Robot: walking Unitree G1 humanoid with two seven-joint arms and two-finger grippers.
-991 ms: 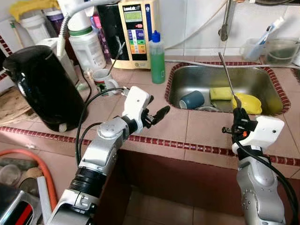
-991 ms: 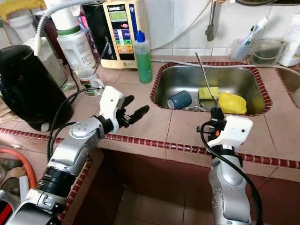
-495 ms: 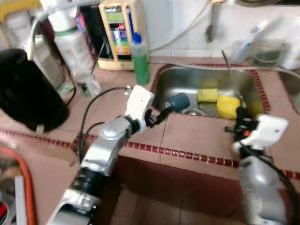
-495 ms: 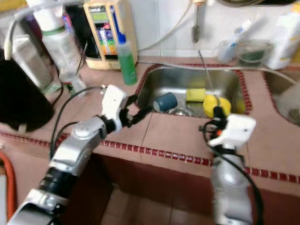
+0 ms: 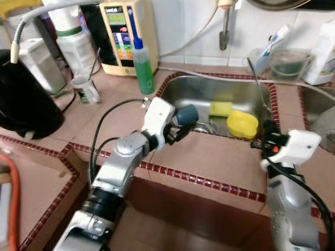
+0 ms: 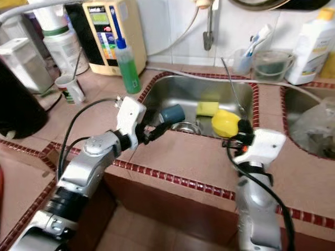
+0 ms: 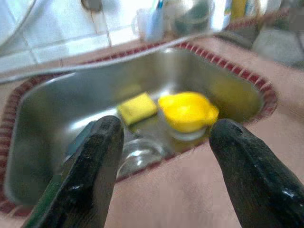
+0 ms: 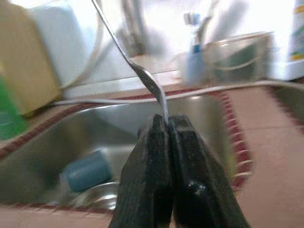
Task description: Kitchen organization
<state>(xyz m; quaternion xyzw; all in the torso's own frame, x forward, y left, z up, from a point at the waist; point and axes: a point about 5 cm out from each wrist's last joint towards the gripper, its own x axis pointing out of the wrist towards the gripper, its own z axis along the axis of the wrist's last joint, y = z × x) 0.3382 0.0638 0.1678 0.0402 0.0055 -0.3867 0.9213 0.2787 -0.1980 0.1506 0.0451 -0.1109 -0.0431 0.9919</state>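
Left hand (image 5: pixel 178 129) advanced to sink (image 5: pixel 207 89) rim, fingers spread

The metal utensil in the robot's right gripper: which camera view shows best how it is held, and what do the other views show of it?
The right wrist view: the right gripper fingers pinch the metal utensil at its lower end. Both eye views show its thin stem slanting up from the gripper over the sink, without grip detail.
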